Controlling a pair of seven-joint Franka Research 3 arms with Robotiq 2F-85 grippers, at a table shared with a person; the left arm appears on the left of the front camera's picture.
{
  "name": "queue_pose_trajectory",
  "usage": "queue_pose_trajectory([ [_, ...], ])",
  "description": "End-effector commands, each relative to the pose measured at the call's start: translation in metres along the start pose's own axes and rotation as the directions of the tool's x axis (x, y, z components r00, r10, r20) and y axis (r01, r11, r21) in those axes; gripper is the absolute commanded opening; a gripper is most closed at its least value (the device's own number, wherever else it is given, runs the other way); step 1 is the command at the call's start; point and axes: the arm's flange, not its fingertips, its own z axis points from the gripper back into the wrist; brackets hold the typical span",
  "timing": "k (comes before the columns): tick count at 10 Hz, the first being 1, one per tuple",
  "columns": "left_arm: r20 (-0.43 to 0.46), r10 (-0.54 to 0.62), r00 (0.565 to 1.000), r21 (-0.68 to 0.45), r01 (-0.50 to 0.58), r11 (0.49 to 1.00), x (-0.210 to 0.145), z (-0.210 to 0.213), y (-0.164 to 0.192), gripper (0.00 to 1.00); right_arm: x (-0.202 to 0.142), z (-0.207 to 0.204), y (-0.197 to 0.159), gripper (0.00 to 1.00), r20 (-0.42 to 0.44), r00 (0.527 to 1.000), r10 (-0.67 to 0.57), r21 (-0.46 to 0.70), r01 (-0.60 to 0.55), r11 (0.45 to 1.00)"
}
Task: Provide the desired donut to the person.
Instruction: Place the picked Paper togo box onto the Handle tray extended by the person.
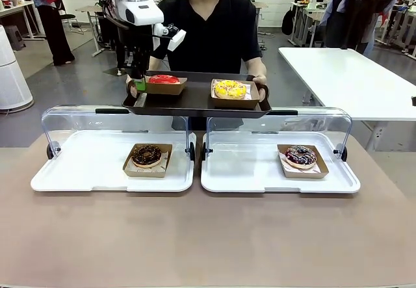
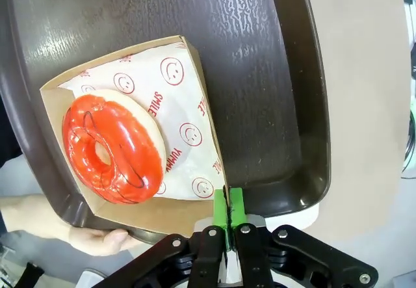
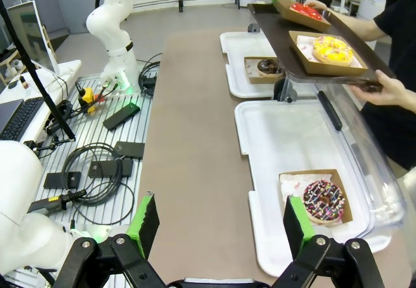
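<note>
Left hand (image 1: 138,80): I see it at the 9 o'clock end of the tray (image 1: 195,103) that the person (image 1: 208,34) holds above the worktop (image 1: 208,236).
Left grip: in the left wrist view the hand (image 2: 227,213) has its green pads pressed close together, clamped on the near corner of the box (image 2: 149,213).
Red donut (image 2: 110,148): it lies in that box on smiley-print paper, at 10 o'clock from the pads. From the front I see it (image 1: 164,79) in its box (image 1: 166,88) on the 9 o'clock half of the tray.
Yellow donut (image 1: 230,89): it sits in a second box on the 3 o'clock half of the tray, well apart from the left hand.
Person's hands: one (image 1: 260,80) grips the tray's 3 o'clock end. In the left wrist view a thumb (image 2: 97,239) holds the tray rim (image 2: 260,73) at 8 o'clock from the pads.
Right hand (image 3: 221,229): its fingers stand wide apart, holding nothing, above the worktop's edge.
Chocolate donut (image 1: 147,155): boxed in the white case (image 1: 84,171) at the worktop's 9 o'clock side, clear lid raised.
Sprinkled donut (image 1: 300,155): boxed in the matching case (image 1: 253,177) at the 3 o'clock side. In the right wrist view it (image 3: 323,200) lies at 1 o'clock from the right hand.
</note>
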Motion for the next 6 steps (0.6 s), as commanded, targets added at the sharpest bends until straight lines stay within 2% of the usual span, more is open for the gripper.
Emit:
queue_pose_trajectory([
  [1, 0.045, -0.02, 0.999, 0.001, 0.02, 1.0, -0.0023, 0.0001, 0.0059, 0.61, -0.0007, -0.0015, -0.0004, 1.0, 0.019, 1.0, 0.011, -0.002, -0.01, 1.0],
  [2, 0.049, -0.021, 0.999, 0.002, 0.021, 1.0, -0.0019, 0.0003, 0.0045, 0.77, -0.0007, -0.0015, -0.0004, 1.0, 0.019, 1.0, 0.011, -0.002, -0.01, 1.0],
  [3, 0.052, -0.02, 0.998, 0.003, 0.02, 1.0, -0.0016, 0.0001, 0.0034, 1.0, -0.0007, -0.0015, -0.0004, 1.0, 0.019, 1.0, 0.011, -0.002, -0.01, 1.0],
  [5, 0.053, -0.015, 0.998, -0.005, 0.015, 1.0, -0.003, 0.0016, 0.0059, 1.0, -0.0007, -0.0015, -0.0004, 1.0, 0.019, 1.0, 0.011, -0.002, -0.01, 1.0],
  [6, 0.054, -0.013, 0.998, -0.009, 0.013, 1.0, -0.0033, 0.0015, 0.0058, 0.92, -0.0007, -0.0015, -0.0004, 1.0, 0.019, 1.0, 0.011, -0.002, -0.01, 1.0],
])
